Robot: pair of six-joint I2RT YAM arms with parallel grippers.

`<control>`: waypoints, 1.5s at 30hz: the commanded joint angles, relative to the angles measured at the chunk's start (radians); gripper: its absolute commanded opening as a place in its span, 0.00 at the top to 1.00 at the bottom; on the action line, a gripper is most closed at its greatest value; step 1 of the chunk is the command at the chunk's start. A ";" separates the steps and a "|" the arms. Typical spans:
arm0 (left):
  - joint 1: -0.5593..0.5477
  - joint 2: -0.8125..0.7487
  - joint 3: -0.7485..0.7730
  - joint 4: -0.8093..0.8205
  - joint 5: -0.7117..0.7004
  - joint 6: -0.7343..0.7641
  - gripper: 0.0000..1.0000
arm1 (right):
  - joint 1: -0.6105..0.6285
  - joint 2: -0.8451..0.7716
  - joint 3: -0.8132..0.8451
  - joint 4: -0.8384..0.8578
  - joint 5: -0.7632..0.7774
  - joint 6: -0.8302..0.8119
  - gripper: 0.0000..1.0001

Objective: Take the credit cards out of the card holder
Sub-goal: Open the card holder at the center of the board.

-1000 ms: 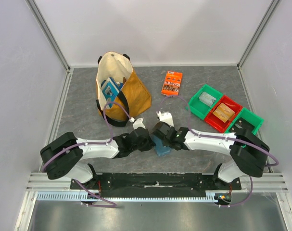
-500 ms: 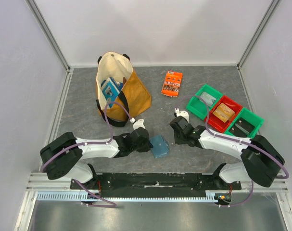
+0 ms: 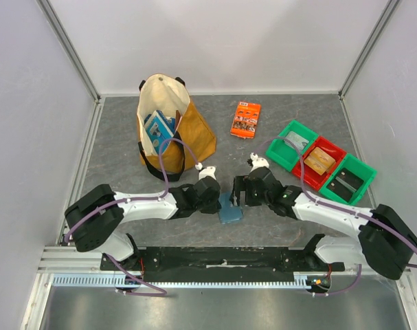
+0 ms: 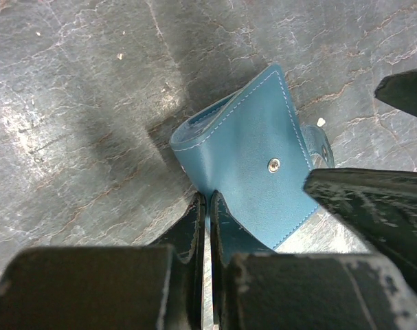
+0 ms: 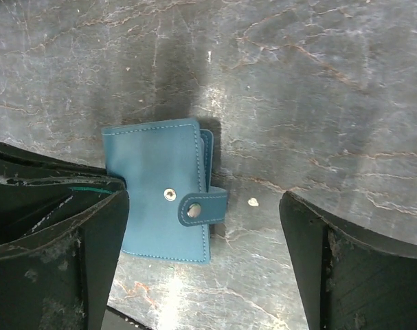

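Note:
The card holder (image 3: 229, 208) (image 4: 256, 172) (image 5: 160, 199) is a blue wallet, folded closed on the grey table between the two arms. Its tab (image 5: 203, 206) lies beside the snap stud (image 5: 169, 195), not on it. My left gripper (image 3: 217, 201) (image 4: 208, 199) is shut, its tips pinching the holder's left edge. My right gripper (image 3: 237, 192) (image 5: 205, 199) hovers over the holder's right side, open wide. Its left finger (image 5: 98, 261) is above the cover, and its right finger (image 5: 332, 268) is out over bare table. The credit cards are hidden.
A tan tote bag (image 3: 174, 130) holding a blue-and-white box (image 3: 158, 127) stands at the back left. An orange printed packet (image 3: 246, 118) lies behind the centre. A green bin (image 3: 277, 152), a red bin (image 3: 306, 175) and another green bin (image 3: 366, 175) sit at the right with flat items inside.
My right gripper left the card holder shut, swung right, opened wide and came back over it. My left gripper turned slightly and stayed shut on the holder.

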 commanded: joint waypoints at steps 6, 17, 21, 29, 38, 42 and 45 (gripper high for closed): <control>0.004 0.015 0.075 -0.104 -0.046 0.136 0.97 | 0.018 0.077 0.059 -0.050 0.115 -0.005 0.18; 0.009 -0.001 0.100 -0.141 -0.081 0.228 0.97 | 0.011 0.027 -0.015 0.008 -0.011 0.027 0.68; 0.009 0.004 0.101 -0.119 -0.075 0.242 0.97 | -0.005 0.025 -0.041 0.023 -0.023 0.036 0.76; 0.012 -0.004 0.123 -0.138 -0.104 0.262 0.83 | -0.037 -0.015 -0.142 0.188 -0.127 0.058 1.00; -0.108 -0.015 0.221 -0.268 -0.233 0.262 0.22 | -0.109 -0.070 -0.283 0.436 -0.293 0.141 1.00; -0.154 0.033 0.284 -0.320 -0.264 0.233 0.16 | -0.118 -0.065 -0.329 0.513 -0.307 0.182 1.00; -0.178 0.090 0.334 -0.352 -0.270 0.238 0.15 | -0.123 -0.076 -0.352 0.516 -0.276 0.210 1.00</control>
